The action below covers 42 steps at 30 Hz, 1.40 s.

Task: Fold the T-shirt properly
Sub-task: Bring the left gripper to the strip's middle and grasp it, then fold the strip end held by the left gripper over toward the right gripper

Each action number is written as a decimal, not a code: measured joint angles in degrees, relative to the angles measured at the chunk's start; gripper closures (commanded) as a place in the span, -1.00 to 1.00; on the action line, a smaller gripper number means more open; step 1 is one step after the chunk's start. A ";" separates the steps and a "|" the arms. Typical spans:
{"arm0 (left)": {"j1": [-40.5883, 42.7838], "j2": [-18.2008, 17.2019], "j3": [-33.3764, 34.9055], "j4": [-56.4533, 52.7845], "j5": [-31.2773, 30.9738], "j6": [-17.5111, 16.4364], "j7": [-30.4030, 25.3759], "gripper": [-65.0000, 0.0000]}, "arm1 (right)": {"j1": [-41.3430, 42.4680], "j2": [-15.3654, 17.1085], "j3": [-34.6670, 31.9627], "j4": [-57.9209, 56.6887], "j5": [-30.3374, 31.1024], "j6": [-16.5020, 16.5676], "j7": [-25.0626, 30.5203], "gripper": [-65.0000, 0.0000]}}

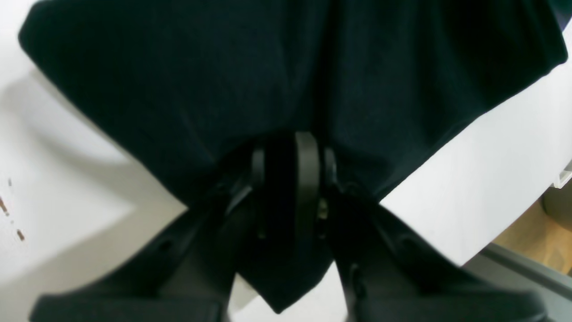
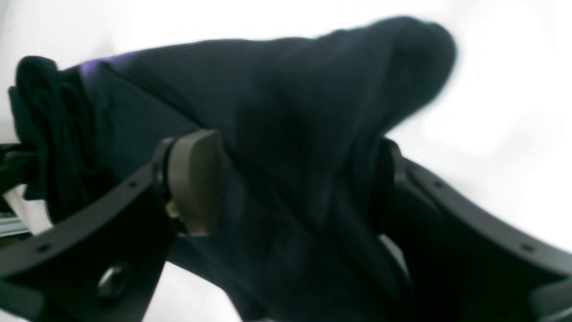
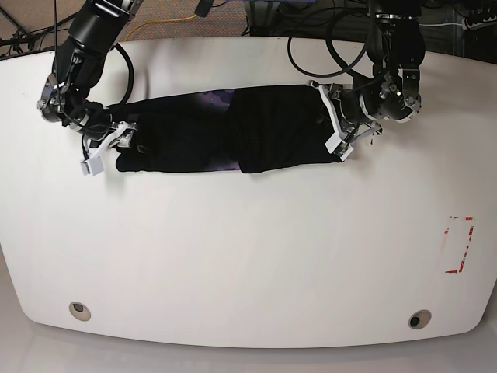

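Your left gripper (image 1: 290, 156) has its fingers (image 1: 306, 179) pressed together on a pinch of the black T-shirt (image 1: 250, 80); the cloth bunches between the pads and a pointed flap hangs down below them. In the base view this gripper (image 3: 335, 124) sits at the shirt's right end, touching the fabric.

Your right gripper (image 2: 295, 179) has its fingers wide apart, one grey pad (image 2: 194, 179) on each side of a thick fold of the T-shirt (image 2: 277, 116). The cloth fills the gap between them, but you cannot tell whether the pads press it. In the base view this gripper (image 3: 109, 144) is at the shirt's left end.

The T-shirt (image 3: 225, 128) lies across the far half of the white table (image 3: 248, 256) as a long, narrow, rumpled band stretched between the two grippers. A faint purple patch shows near its middle; no print is readable. The right half looks thicker, as if doubled over.

There are no containers in view. A small red marking (image 3: 458, 245) sits on the table near the right edge, well apart from the shirt. Cables (image 3: 311, 31) trail behind the table's far edge.
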 measured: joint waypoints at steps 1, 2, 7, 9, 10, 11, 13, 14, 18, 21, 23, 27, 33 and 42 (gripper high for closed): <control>-0.02 0.07 0.00 0.00 -0.02 0.00 0.00 0.81 | -0.02 -0.48 -0.02 0.00 0.07 0.02 -0.02 -0.06; -0.04 0.07 0.02 0.00 -0.02 0.00 0.00 0.81 | -0.02 -0.85 0.00 0.00 0.07 0.02 0.02 0.14; -0.04 0.04 0.09 -0.09 -0.02 0.02 -0.02 0.81 | -1.11 -2.25 -0.13 3.15 -2.34 -0.22 -2.43 1.00; -0.04 0.07 0.07 -0.11 -0.04 0.04 -0.02 0.81 | -1.70 -2.38 -0.15 5.51 -2.93 -0.22 -3.17 1.00; -0.04 0.11 0.04 -0.13 -0.04 0.04 0.00 0.81 | -1.77 -2.38 -0.15 6.82 -3.04 -0.22 -3.26 1.00; -0.04 0.17 0.04 -0.13 -0.04 0.04 -0.02 0.81 | -1.73 -2.34 -0.15 7.80 -2.97 -0.22 -3.32 1.00; -0.04 0.26 0.07 -0.22 -0.04 0.09 -0.02 0.81 | -1.66 -2.32 -0.15 10.86 -2.99 -0.22 -3.28 1.00; -0.07 0.37 0.09 -0.24 -0.04 0.09 -0.02 0.81 | -1.66 -2.21 -0.15 12.26 -2.56 -0.22 -3.10 1.00; -0.90 0.46 0.48 -0.33 -0.04 0.15 0.24 0.81 | -2.54 -2.01 -0.72 18.49 -2.05 -0.20 -5.27 1.00; -2.19 1.05 0.44 -0.76 0.04 0.13 0.17 0.81 | -2.97 -1.66 -3.37 22.36 -2.99 -0.22 -7.91 1.00; -2.69 2.01 0.31 -1.90 0.44 0.20 -0.17 0.81 | -3.10 -1.90 -5.66 25.79 -2.84 -0.20 -8.74 1.00; -2.25 3.23 0.66 -2.84 2.99 0.15 -0.46 0.81 | -2.78 -4.92 -9.11 31.15 -2.43 -0.22 -9.46 1.00; -2.25 4.02 0.52 -2.82 4.63 0.00 -0.90 0.81 | -2.69 -10.08 -15.45 31.69 -2.62 -0.22 -10.29 1.00; -0.48 4.02 0.52 -1.68 4.37 0.00 -1.36 0.81 | -1.95 -17.84 -25.27 31.21 -2.93 -0.20 -8.28 0.90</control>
